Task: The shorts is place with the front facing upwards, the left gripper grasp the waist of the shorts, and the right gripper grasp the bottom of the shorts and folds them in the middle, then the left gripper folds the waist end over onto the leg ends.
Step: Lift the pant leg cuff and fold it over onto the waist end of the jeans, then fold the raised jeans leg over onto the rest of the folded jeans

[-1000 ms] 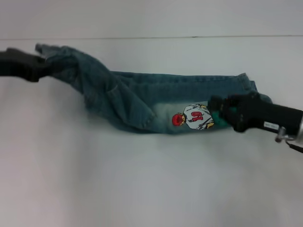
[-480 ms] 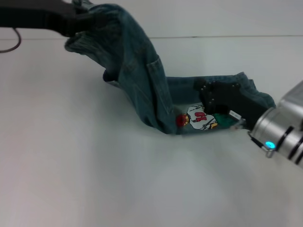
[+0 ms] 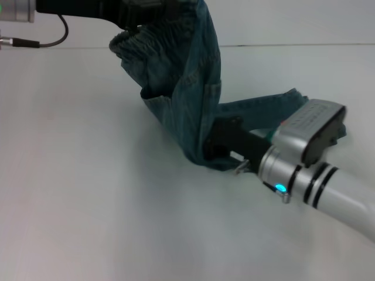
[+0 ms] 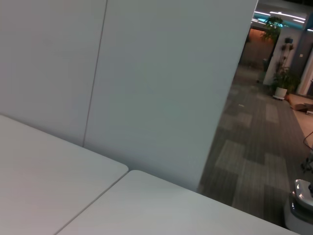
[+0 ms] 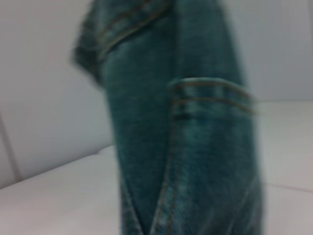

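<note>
Folding the waist end over onto the leg ends looks to be the step in hand: the shorts (image 3: 187,99) are already doubled lengthwise into a narrow strip, and the left gripper (image 3: 137,12) holds the waist (image 3: 137,38) high above the table (image 3: 88,193), its fingers closed on the gathered band at the top of the head view. From there the denim hangs down in a steep drape to a bend resting on the table, and the leg ends (image 3: 275,108) lie flat beyond it, toward the robot's right. The right gripper (image 3: 220,143) sits low at that bend, pressed against the lying cloth just beside the hanging part; whether its fingers are closed on the denim or merely resting there I cannot tell, since they are buried in the fabric. Its wrist view shows only the hanging denim with a pocket seam (image 5: 210,90), close up. The next move, as I judge it, calls for the left gripper to carry the waist across to the right and lower it onto the leg ends, keeping edges aligned, while the right keeps the lower layer from sliding.
</note>
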Robot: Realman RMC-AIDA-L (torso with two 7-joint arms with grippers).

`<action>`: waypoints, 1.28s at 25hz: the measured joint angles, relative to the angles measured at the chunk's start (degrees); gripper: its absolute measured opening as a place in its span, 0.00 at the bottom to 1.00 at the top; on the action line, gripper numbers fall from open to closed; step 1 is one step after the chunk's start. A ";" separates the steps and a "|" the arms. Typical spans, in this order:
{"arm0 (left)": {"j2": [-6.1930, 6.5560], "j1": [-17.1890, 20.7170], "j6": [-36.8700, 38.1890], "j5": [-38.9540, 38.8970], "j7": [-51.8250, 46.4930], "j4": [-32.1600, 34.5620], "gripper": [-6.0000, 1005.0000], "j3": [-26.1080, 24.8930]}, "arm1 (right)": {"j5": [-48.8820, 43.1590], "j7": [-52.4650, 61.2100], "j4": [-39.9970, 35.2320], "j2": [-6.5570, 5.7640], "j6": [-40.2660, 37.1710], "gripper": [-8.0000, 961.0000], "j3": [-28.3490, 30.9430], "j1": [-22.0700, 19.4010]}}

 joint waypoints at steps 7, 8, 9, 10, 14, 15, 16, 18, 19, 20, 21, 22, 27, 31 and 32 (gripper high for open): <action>-0.10 -0.88 -0.54 -0.15 0.13 -0.49 0.04 0.78 | -8.78 4.87 2.44 0.34 4.23 0.02 2.29 4.40; -0.10 -0.94 -0.67 -0.16 0.21 -0.72 0.04 0.83 | -10.38 5.58 2.68 0.40 4.75 0.02 3.18 4.86; -0.10 -0.98 -0.78 -0.16 0.30 -1.02 0.04 0.85 | -11.98 5.94 3.06 0.40 5.22 0.02 4.46 5.20; -0.09 -1.01 -0.87 -0.16 0.39 -1.40 0.04 0.88 | -13.52 6.28 3.39 0.39 5.68 0.02 5.61 5.46; 0.34 -1.05 -1.30 -0.16 0.69 -3.38 0.05 1.26 | -20.33 10.03 3.94 0.10 7.54 0.03 9.18 5.81; 0.43 -1.04 -1.38 -0.14 0.79 -3.80 0.05 1.41 | -21.53 11.05 3.81 0.04 7.89 0.03 9.60 5.76; 0.50 -1.02 -1.48 -0.13 0.97 -4.14 0.05 1.51 | -22.63 12.02 3.69 -0.02 8.25 0.03 9.87 5.58; 0.52 -0.90 -1.62 -0.05 1.54 -4.91 0.05 1.58 | -23.41 12.88 3.52 -0.18 8.55 0.03 10.13 4.60; 0.53 -0.84 -1.70 -0.05 1.78 -5.24 0.05 1.56 | -23.49 13.02 3.23 -0.23 8.57 0.03 10.18 3.88; 0.52 -0.79 -1.91 -0.06 2.09 -5.76 0.05 1.57 | -23.51 13.05 2.76 -0.28 8.32 0.03 10.42 3.16; 0.51 -0.77 -1.99 -0.06 2.18 -5.97 0.05 1.57 | -23.52 13.10 2.19 -0.40 8.12 0.03 10.66 2.41; 0.48 -0.76 -2.12 -0.09 2.31 -6.21 0.05 1.59 | -23.53 13.19 1.58 -0.52 7.70 0.03 10.92 1.77; 0.18 -1.28 -2.71 -0.14 3.48 -8.97 0.05 2.12 | -23.36 18.70 -5.11 -0.90 3.20 0.03 11.67 -1.62; -0.69 -1.64 -4.93 -0.24 3.86 -9.98 0.05 5.74 | -23.25 22.51 -11.80 -1.03 -0.80 0.04 15.95 -4.92; -1.05 -1.76 -5.46 -0.24 3.98 -10.16 0.05 6.98 | -23.12 22.99 -13.13 -1.15 -1.51 0.04 17.55 -5.61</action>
